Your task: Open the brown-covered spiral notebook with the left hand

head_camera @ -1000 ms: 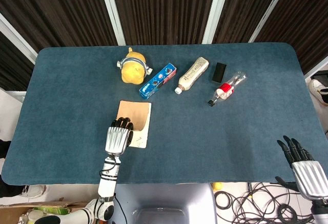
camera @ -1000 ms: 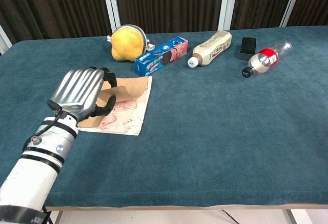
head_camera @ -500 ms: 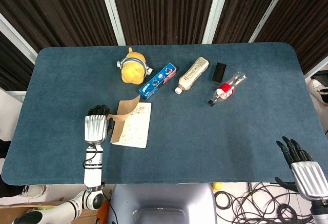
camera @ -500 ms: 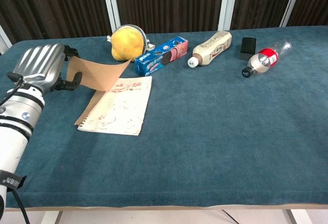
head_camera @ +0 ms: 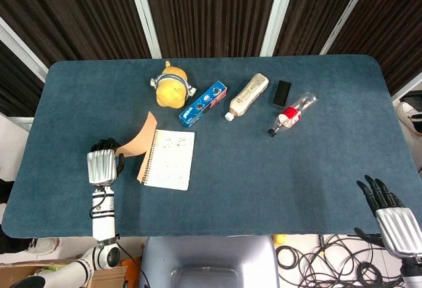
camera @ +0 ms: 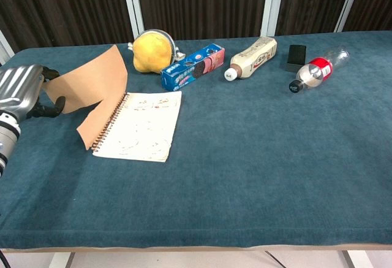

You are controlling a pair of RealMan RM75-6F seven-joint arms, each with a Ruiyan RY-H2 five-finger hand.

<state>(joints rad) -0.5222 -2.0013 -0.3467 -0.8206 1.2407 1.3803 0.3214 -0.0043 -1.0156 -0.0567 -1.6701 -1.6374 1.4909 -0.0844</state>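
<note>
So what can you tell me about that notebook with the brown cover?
The spiral notebook lies near the table's left front, partly open. Its thin brown cover, which looks like card, is lifted and bent over to the left, and the left robot hand holds its outer edge. A wire spiral runs along the left side of the pages. The exposed white page lies flat and carries faint reddish sketches or writing, too small to read. Nothing else touches it.

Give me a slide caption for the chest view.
Left hand holds the brown cover lifted off the spiral notebook.
</note>
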